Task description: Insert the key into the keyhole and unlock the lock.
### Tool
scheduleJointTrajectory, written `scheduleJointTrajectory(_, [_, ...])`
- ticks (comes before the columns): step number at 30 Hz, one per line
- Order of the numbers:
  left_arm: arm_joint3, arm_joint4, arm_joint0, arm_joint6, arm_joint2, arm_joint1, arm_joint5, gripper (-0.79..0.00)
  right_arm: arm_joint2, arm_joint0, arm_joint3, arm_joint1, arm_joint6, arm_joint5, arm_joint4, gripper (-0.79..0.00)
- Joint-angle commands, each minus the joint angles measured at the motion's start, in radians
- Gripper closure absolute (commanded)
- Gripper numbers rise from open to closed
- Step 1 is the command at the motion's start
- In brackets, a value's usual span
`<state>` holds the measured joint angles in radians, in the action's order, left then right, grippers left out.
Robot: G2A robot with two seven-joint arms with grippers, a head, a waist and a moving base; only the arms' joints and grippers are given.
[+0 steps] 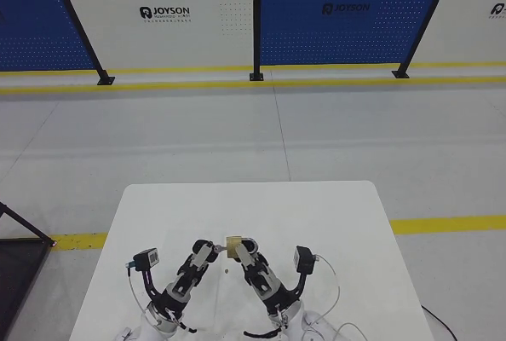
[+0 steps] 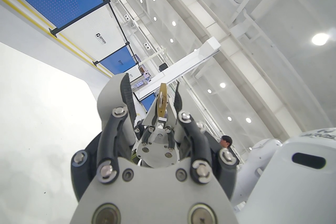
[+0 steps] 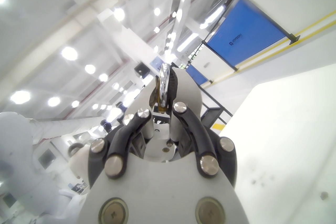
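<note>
Two grippers tip to tip above the near middle of the white table. Right gripper clamped tight on the brass padlock, raised off the tabletop, edge-on in both wrist views. Left gripper just beside it, fingers spread apart facing the padlock, contact with it not discernible. Silver part against the padlock's brass body, key or lock fitting not distinguishable. Blue and white barrier panels beyond yellow floor lines, well apart from the table.
</note>
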<state>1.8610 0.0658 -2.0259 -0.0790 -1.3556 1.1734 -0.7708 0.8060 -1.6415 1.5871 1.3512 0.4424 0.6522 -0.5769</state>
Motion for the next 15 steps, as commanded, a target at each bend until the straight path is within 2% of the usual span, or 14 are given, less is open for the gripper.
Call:
scheduleJointTrajectory(1, [-0.004,0.001,0.001,-0.005,0.001,0.0,-0.009,-0.228,0.002,-0.001,-0.001,0.0,-0.002,0.001,0.002,0.0])
scheduleJointTrajectory(4, [-0.01,0.003,0.003,-0.01,0.002,-0.001,-0.021,-0.166,0.004,-0.003,-0.003,0.001,-0.007,0.0,0.006,0.0])
scheduleJointTrajectory(11, [-0.014,0.016,0.01,-0.014,0.004,-0.001,-0.024,-0.163,0.005,-0.003,-0.004,0.003,-0.026,0.0,0.013,0.0])
scheduleJointTrajectory(15, [-0.015,0.028,0.014,-0.011,0.005,0.0,-0.019,-0.12,0.005,-0.003,-0.003,0.004,-0.035,0.0,0.014,0.0])
